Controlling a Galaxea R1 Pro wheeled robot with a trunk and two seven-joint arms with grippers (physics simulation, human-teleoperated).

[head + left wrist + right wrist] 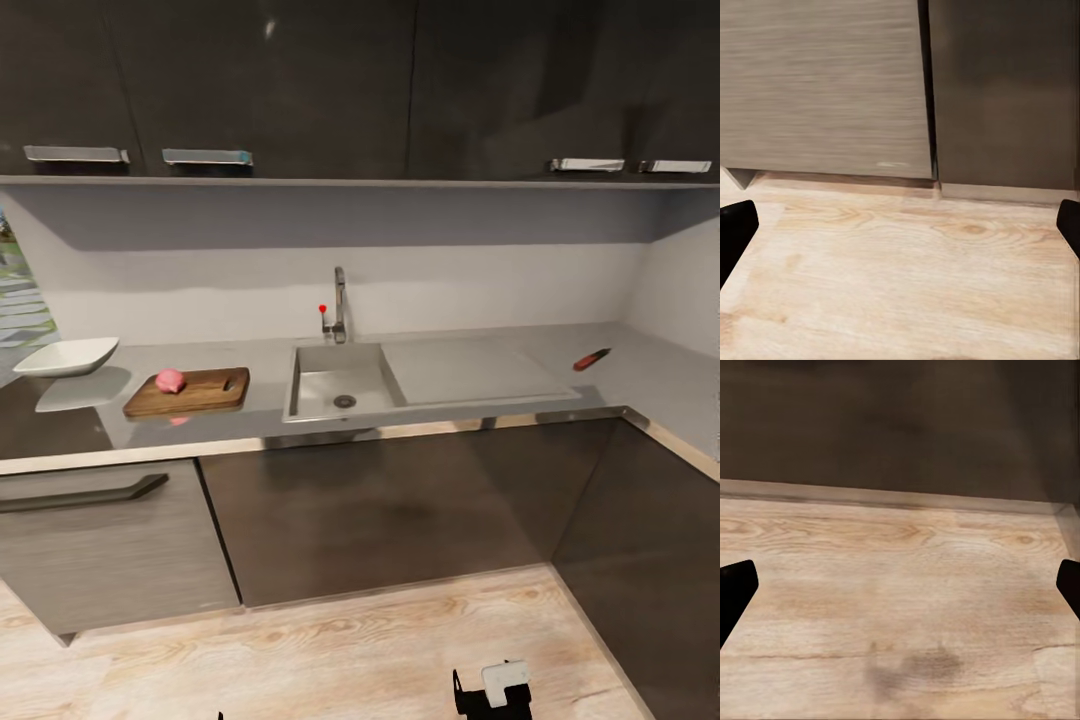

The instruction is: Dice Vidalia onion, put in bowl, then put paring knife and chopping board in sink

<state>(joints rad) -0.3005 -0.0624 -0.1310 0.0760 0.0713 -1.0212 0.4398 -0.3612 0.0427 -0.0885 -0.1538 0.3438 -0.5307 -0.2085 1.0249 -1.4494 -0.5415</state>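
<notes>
With the pink onion (170, 380) already on the chopping board (190, 392) and both grippers' jaws spread wide and empty over the wooden floor (907, 285), fetching the paring knife (591, 359) from the surface (640, 380) right of the sink (340, 385) seems next.

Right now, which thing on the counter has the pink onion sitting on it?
The chopping board, the brown wooden one left of the sink. The onion rests on it. The white bowl further left is empty, and the red-handled paring knife lies alone on the right.

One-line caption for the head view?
Onion on chopping board beside bowl; sink empty; paring knife far right on countertop.
</notes>
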